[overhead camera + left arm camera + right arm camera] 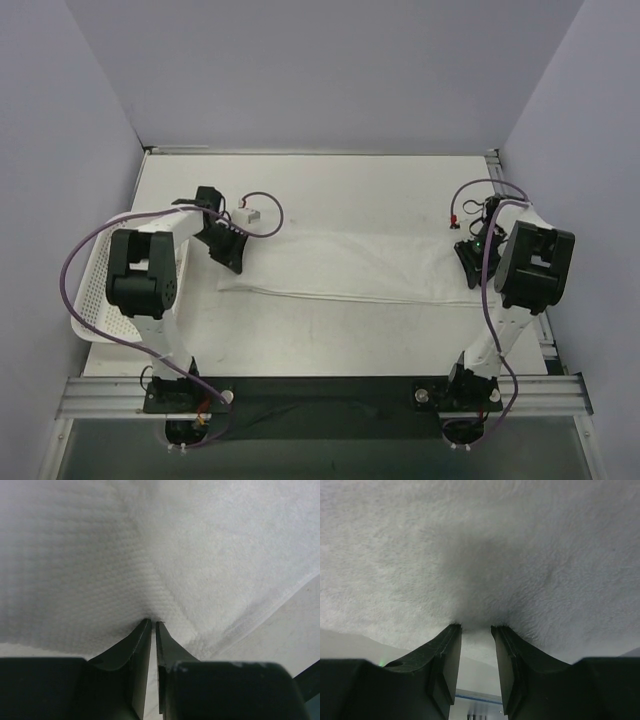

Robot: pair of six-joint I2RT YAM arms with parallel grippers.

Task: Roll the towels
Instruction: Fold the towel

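A white towel (350, 265) lies stretched out flat across the middle of the table, folded lengthwise. My left gripper (228, 250) is at its left end. In the left wrist view the left gripper (152, 621) has its jaws almost together, pinching the towel (165, 555), whose hemmed edge runs off to the right. My right gripper (470, 262) is at the towel's right end. In the right wrist view the right gripper (476, 626) has its jaws a finger-width apart, with the tips pressed into a puckered fold of the towel (480, 550).
A white perforated tray (95, 290) sits at the left table edge beside the left arm. A small white block (248, 213) lies behind the left gripper. Grey walls close in the table on three sides. A metal rail (320, 392) runs along the front.
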